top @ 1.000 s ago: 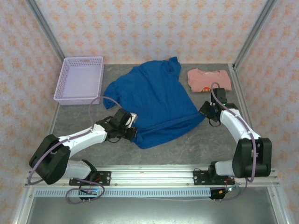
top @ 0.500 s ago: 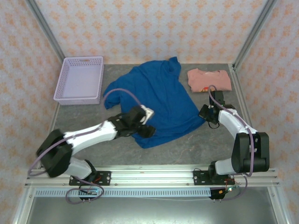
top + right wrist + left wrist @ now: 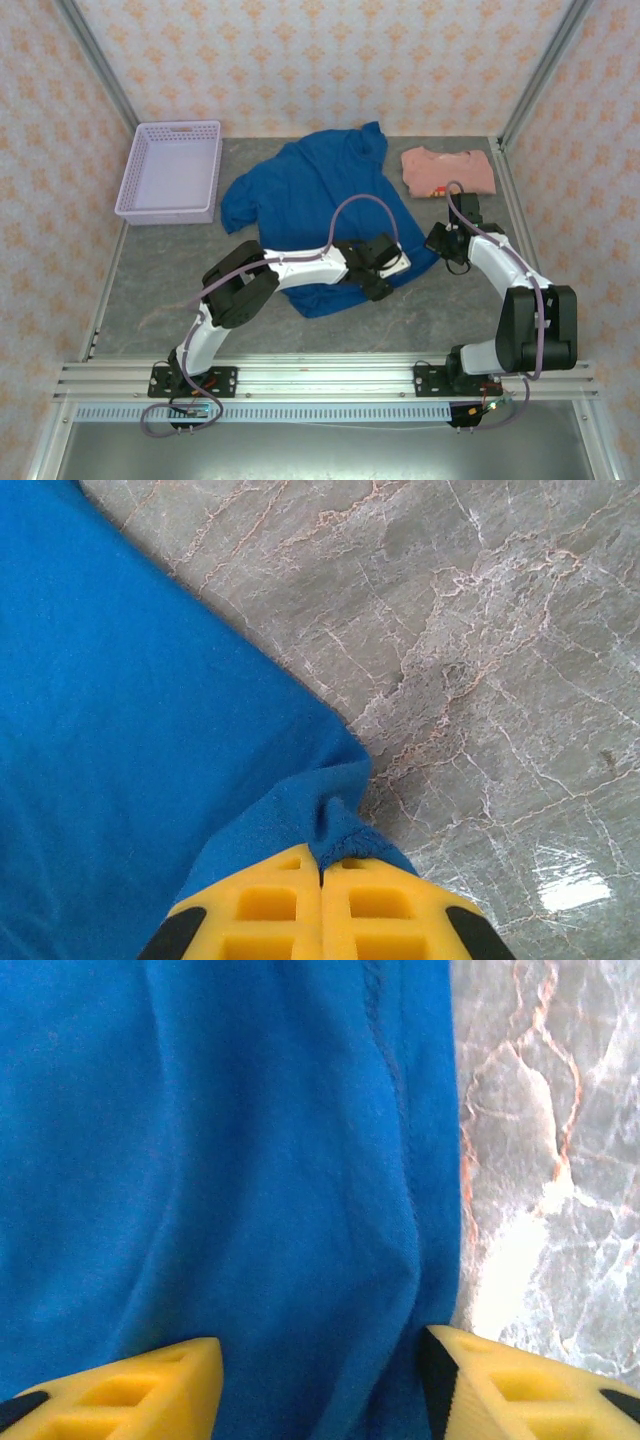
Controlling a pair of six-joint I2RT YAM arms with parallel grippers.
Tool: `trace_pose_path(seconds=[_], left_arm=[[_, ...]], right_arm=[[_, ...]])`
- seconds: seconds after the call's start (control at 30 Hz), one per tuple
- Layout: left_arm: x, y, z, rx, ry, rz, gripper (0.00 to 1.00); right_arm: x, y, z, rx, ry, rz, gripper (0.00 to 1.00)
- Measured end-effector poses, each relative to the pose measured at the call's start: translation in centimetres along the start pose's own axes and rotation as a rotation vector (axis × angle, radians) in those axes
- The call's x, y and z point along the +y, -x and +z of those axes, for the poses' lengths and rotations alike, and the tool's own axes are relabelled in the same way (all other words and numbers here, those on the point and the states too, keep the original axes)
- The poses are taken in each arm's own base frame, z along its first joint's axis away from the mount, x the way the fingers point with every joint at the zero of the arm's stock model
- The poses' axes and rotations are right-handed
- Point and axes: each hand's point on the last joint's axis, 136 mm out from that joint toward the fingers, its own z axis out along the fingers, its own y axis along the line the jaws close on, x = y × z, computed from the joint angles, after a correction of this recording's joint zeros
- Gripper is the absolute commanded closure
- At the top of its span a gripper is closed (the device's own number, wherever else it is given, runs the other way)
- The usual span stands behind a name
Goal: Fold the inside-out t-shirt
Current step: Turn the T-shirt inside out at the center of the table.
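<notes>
The inside-out t-shirt (image 3: 330, 195) is spread flat over the middle of the tabletop (image 3: 160, 280), reaching toward the far edge. A lavender basket (image 3: 165, 213) is set apart from it by the far-left corner, and a folded salmon-pink shirt (image 3: 448, 170) lies near it at the far-right corner. The near hem is crossed and partly hidden by the left arm, whose pincer (image 3: 320, 1380) is held released with fingers spread over the hem's edge, while the right-hand near corner is pinched in the clenched right pincer (image 3: 322, 875).
</notes>
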Motion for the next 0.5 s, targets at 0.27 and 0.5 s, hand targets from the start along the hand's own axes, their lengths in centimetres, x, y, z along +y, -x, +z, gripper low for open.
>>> trace_pose_path(seconds=[0.27,0.5], left_arm=[[1.4,-0.9,0.0,0.028,-0.023,-0.029,0.38],[0.5,-1.2,-0.5,0.018,-0.136,-0.064,0.34]], right_arm=[[0.2,0.0,-0.1,0.001,0.012,-0.005,0.98],[0.3,-0.1,-0.1,0.003,0.015,-0.007,0.98]])
